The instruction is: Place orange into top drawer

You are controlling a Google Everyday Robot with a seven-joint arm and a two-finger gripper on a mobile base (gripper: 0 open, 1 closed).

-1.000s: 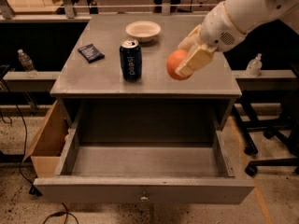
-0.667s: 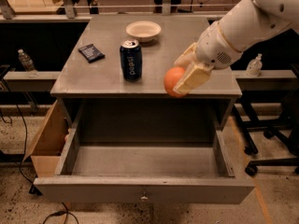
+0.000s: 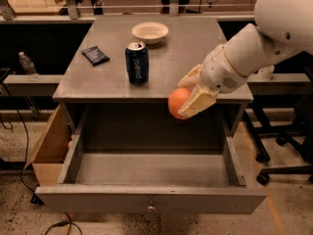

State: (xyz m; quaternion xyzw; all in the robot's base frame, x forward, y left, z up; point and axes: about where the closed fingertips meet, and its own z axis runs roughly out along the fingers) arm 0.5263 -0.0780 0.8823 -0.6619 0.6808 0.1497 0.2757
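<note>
My gripper (image 3: 188, 99) is shut on the orange (image 3: 177, 103), a smooth round orange fruit. It holds the fruit in the air just past the front edge of the grey table top (image 3: 190, 48), above the back right part of the top drawer (image 3: 151, 199). The drawer is pulled wide out, grey, shallow, with a small metal pull on its front panel. Its inside shows nothing in it. My white arm reaches in from the upper right.
On the table stand a blue soda can (image 3: 137, 62), a cream bowl (image 3: 150, 32) at the back and a dark packet (image 3: 95, 56) at the left. A cardboard box (image 3: 46, 148) sits left of the drawer. A water bottle (image 3: 27, 65) and chair bases stand around.
My gripper with the orange has moved forward and down, from above the table top to past its front edge, over the open drawer.
</note>
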